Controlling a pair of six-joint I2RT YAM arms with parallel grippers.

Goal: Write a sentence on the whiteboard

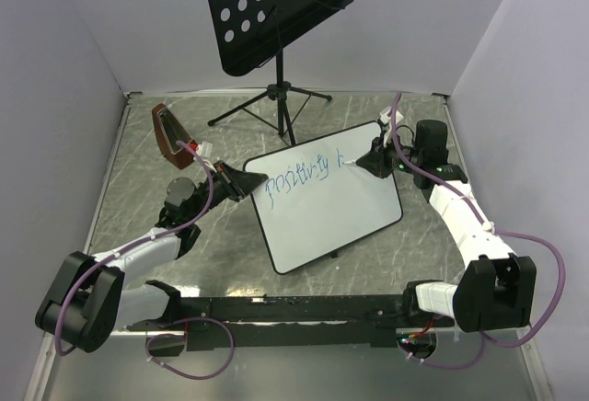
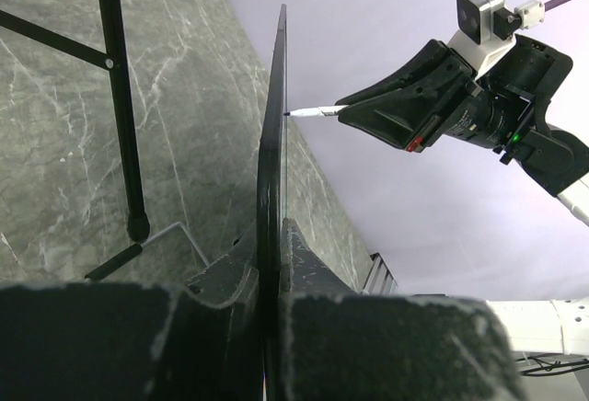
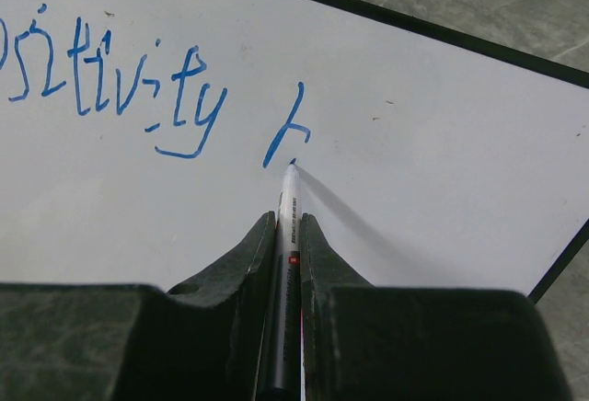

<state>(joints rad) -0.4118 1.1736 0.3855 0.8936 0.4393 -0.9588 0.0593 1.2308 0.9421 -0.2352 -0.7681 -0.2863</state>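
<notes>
While left gripper (image 1: 247,183) is clamped on the left edge of the whiteboard (image 1: 340,212), which sits tilted over the worktop (image 1: 147,143), right gripper (image 3: 287,222) is closed on a marker (image 3: 290,189). Its tip touches the board just right of the blue sentence (image 1: 296,178), at a half-drawn stroke after "positivity".

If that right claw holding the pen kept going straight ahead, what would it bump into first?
The whiteboard. The right gripper points its marker straight at it, tip apparently on the surface beside the last blue stroke, so the board comes first.
</notes>
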